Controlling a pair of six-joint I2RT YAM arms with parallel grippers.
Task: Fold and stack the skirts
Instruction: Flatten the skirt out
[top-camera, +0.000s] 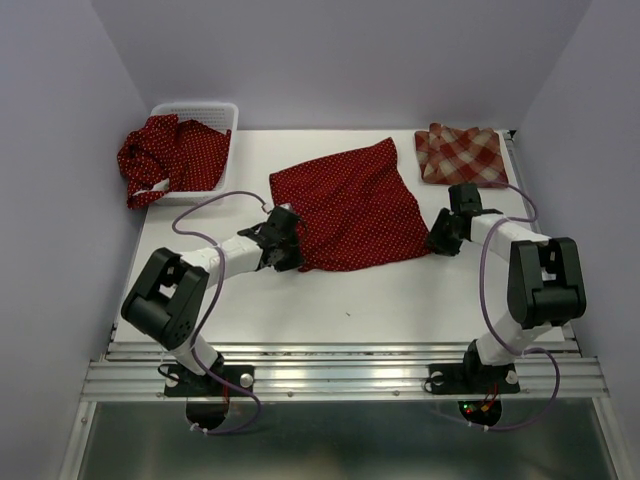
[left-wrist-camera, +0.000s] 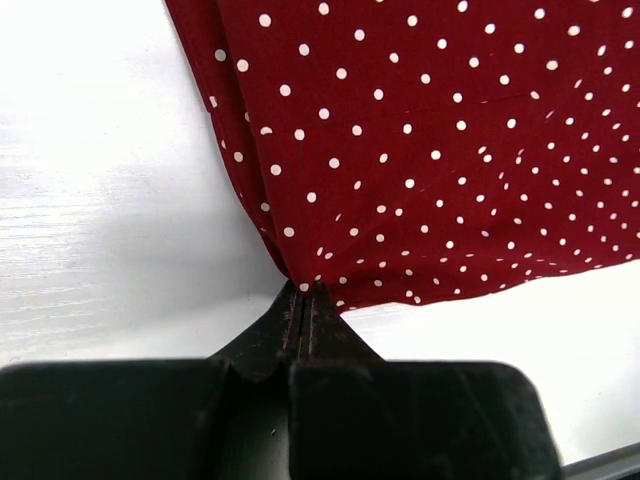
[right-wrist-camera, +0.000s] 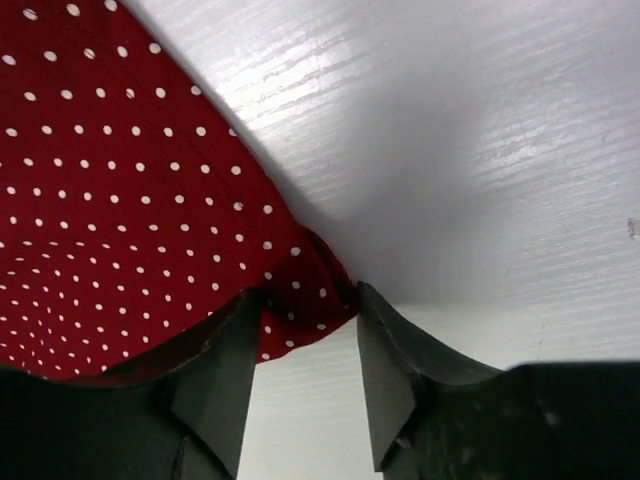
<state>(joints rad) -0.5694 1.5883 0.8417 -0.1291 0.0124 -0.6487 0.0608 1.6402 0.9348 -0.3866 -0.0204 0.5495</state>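
Pinching the near-left corner of the dotted skirt (top-camera: 350, 205), our left claw (left-wrist-camera: 305, 292) is clamped on it. Our right claw (right-wrist-camera: 310, 300) stands apart around the near-right corner, seemingly not gripping. That skirt lies spread on the bench (top-camera: 400, 290), the plaid skirt (top-camera: 462, 155) folded far right.

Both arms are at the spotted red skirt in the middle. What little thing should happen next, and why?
Probably the right end effector should close: its jaws stand apart around a near corner of the spotted skirt, while the left end effector is pinched shut on the other.
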